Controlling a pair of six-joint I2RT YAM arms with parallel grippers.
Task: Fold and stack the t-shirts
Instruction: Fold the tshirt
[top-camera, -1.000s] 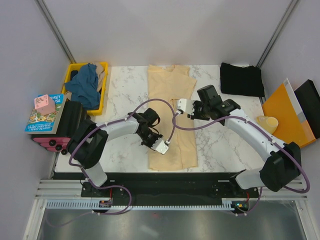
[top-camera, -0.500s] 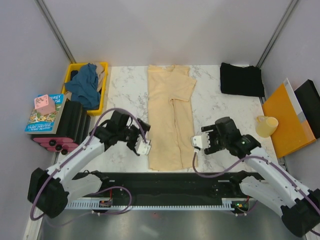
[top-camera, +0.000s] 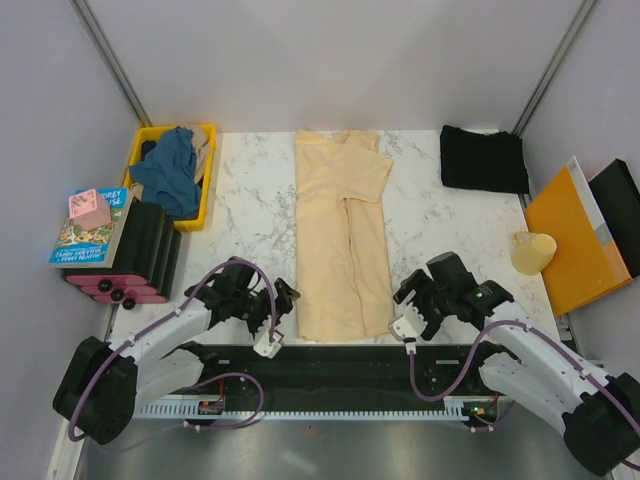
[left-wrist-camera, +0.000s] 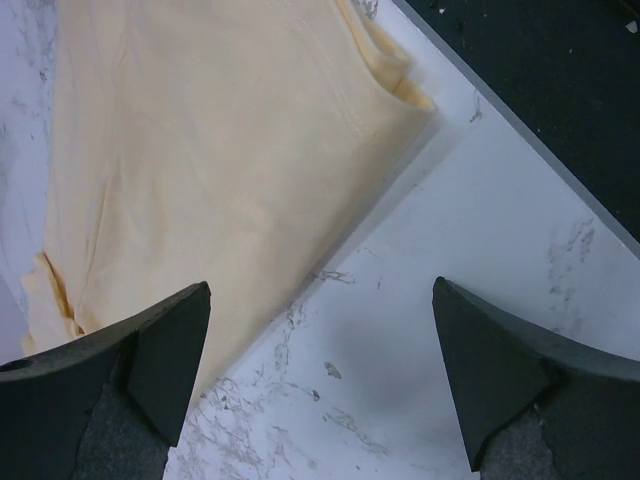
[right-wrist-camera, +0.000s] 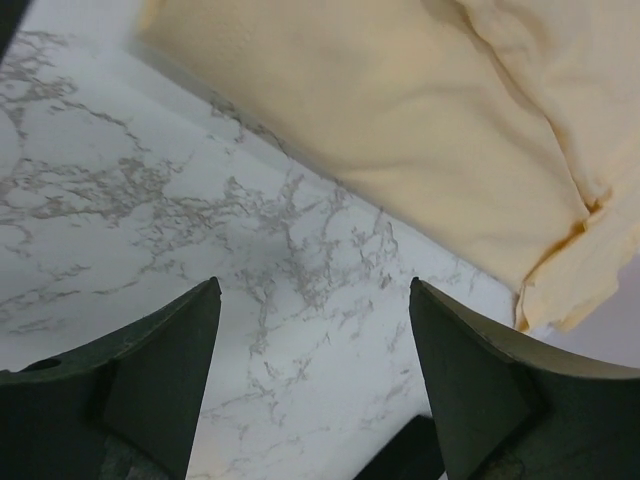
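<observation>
The pale cream shirt (top-camera: 342, 235) lies down the middle of the worktop (top-camera: 250, 200), its sides tucked in so it makes one long narrow strip. The collar is at the far end and the hem is close to the near edge. The left hand (left-wrist-camera: 320, 300) hangs just beside the near left corner and the right hand (right-wrist-camera: 315, 290) just beside the near right edge. Both are spread wide and hold nothing.

My worry is the grab. The cloth is thin and lies flat on hard, slick marble, so a finger could catch only the top layer and the tucked sides would fall open. If one hand lifts sooner than the other, I'd expect the fold to come out crooked. With the hem so near the edge, a drag toward the arms might pull it over.

The cotton looks soft and matte, with gentle creases and a seam ridge at the corner. The black shirt (top-camera: 484, 158) sits folded square at the far right. The teal shirt (top-camera: 170, 172) is heaped in the yellow crate (top-camera: 207, 133) on the left.
</observation>
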